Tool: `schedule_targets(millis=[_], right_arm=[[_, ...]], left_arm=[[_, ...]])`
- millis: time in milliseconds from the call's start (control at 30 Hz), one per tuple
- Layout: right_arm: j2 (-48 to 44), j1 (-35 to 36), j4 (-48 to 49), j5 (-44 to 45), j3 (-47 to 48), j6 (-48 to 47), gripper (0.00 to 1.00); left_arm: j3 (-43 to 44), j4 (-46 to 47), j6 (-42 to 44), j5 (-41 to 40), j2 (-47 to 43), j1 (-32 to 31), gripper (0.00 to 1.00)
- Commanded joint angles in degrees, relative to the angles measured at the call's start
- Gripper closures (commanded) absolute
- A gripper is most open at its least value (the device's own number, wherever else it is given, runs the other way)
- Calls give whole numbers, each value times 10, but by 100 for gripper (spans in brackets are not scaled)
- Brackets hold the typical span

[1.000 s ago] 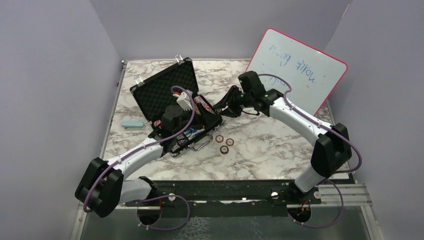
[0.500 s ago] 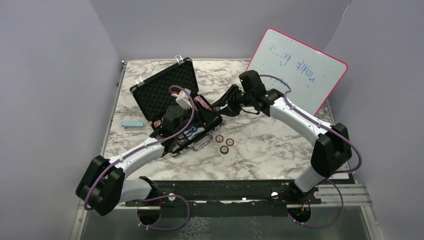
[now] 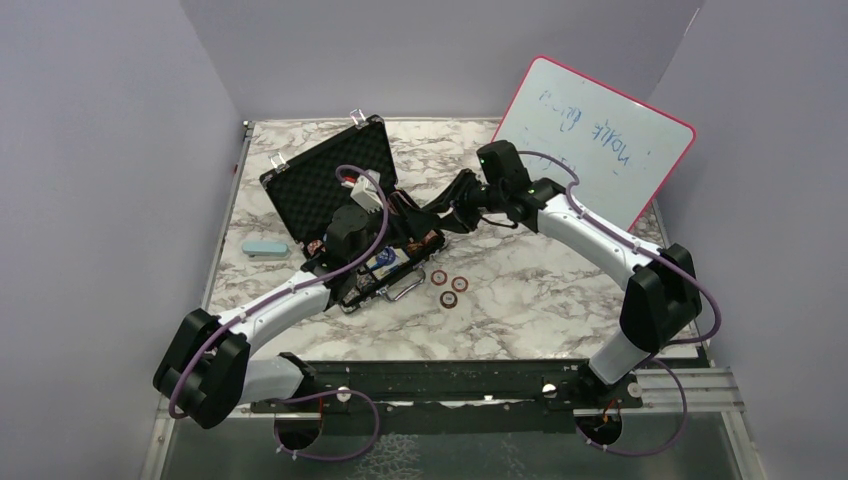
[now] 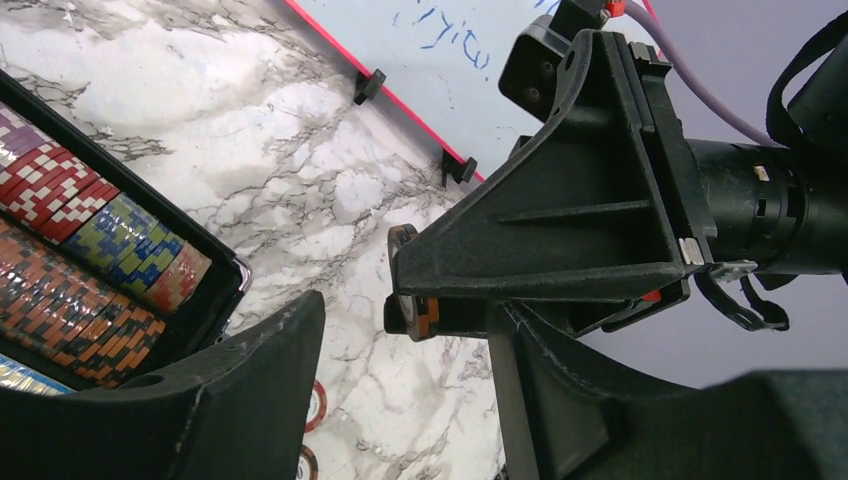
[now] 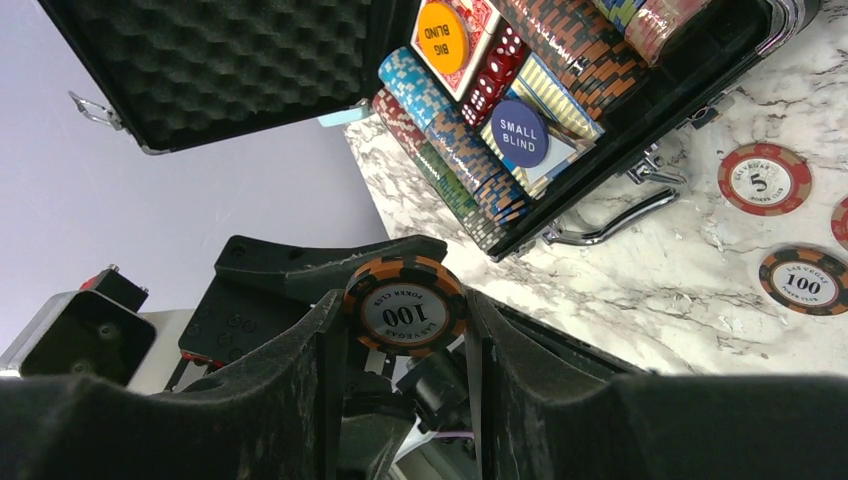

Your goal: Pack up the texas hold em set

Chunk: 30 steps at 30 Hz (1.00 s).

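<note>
Overhead: an open black briefcase sits at ten o'clock on the marble table. The left gripper and right gripper are close together above its three o'clock edge.

Left wrist: the left gripper's jaws are apart, gripping nothing.

Right wrist: the right gripper pinches an orange 100 chip. The chip-filled briefcase is at one o'clock.

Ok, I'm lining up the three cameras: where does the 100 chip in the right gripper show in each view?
Top external: too small to see, at the tip of the right gripper, beside the open case.
Left wrist: the 100 chip edge-on, middle of frame, pinched by that gripper.
Right wrist: the chip face-on, low centre.
Shared landmark: the open case, left edge in the left wrist view, top in the right wrist view.
</note>
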Motion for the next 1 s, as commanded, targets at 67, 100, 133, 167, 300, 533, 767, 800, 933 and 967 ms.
schedule_targets(millis=[67, 100, 133, 167, 300, 533, 767, 800, 933, 967], right_arm=[[12, 1, 13, -19, -2, 7, 81], [14, 1, 14, -22, -2, 8, 81], [16, 1, 14, -25, -2, 9, 81], [16, 1, 15, -27, -3, 10, 81], [17, 1, 19, -32, -7, 15, 81], [17, 1, 28, -29, -15, 5, 76], [3, -27, -11, 28, 4, -96, 31], [-6, -35, -17, 41, 0, -109, 29], [-55, -68, -34, 94, -39, -140, 27], [-66, -75, -37, 105, -52, -147, 27]], left_arm=[[-7, 28, 0, -27, -12, -3, 41], [-4, 29, -1, -28, -10, -3, 45], [-1, 29, -1, -28, -8, -3, 49], [3, 29, -2, -28, -5, -3, 53], [16, 29, -7, -27, 5, -3, 69], [20, 31, 4, -22, 11, -4, 100], [27, -40, 141, -2, -7, -3, 100], [41, -83, 178, -1, -7, -3, 100], [118, -260, 333, -6, 17, -3, 100], [136, -297, 370, -3, 25, -3, 100]])
